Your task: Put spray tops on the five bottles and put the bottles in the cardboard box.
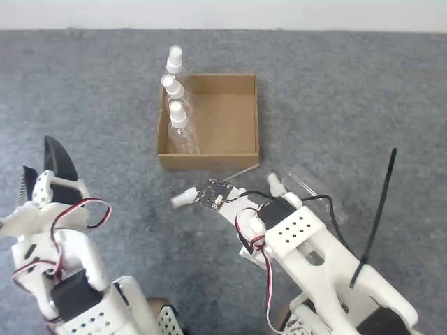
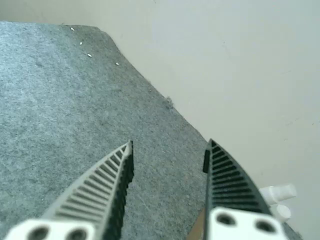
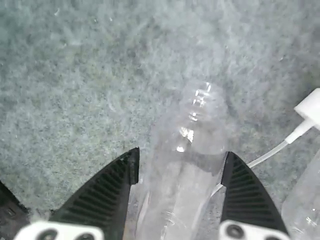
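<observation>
Cardboard box (image 1: 230, 122): upper centre of the high view, open side up to receive bottles. Three capped bottles stand upright along its left wall; the nearest bottle (image 1: 183, 132) and the middle bottle (image 1: 176, 91) are inside; the farthest bottle (image 1: 174, 61) is at the back-left corner, and whether it stands inside or just behind cannot be determined. Packing against one wall appears intended to leave floor space for the other two.

Right pincer (image 3: 181, 152): jaws apart, straddling the uncapped bottle (image 3: 192, 130); this bottle lies on its side on the grey tabletop (image 3: 75, 75), open threaded neck pointing away from the wrist; one jaw is at the bottle wall, the other shows a narrow gap; no firm clamp is evident. Straddling the body leaves the neck free for a top. A spray top (image 3: 310, 109) with dip tube lies near the neck, judged the next part to fit; a second clear bottle (image 3: 305, 200) lies just beside.

Left pincer (image 1: 43, 167): jaws apart, empty, lower left of the high view, well apart from the box; judged parked clear of the work.
</observation>
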You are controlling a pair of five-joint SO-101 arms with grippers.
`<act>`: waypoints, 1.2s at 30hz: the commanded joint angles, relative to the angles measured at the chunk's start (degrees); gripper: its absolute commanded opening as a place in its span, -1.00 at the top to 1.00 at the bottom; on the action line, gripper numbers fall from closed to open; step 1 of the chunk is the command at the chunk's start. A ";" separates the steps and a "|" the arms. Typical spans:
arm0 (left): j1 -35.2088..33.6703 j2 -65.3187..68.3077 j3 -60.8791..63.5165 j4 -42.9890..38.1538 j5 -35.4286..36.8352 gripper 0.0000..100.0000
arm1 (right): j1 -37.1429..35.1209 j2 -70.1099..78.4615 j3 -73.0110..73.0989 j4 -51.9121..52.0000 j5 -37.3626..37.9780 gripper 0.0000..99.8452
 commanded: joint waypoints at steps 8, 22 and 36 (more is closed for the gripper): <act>0.26 -0.26 -0.40 -1.93 0.44 0.57 | -0.40 -2.42 1.93 -0.57 0.44 0.56; 0.26 -0.26 -0.40 -1.93 0.44 0.57 | -0.66 -3.65 0.53 0.31 0.44 0.88; 0.79 -0.26 -0.40 -1.85 0.35 0.57 | -0.75 -17.19 -11.43 14.90 -1.32 0.88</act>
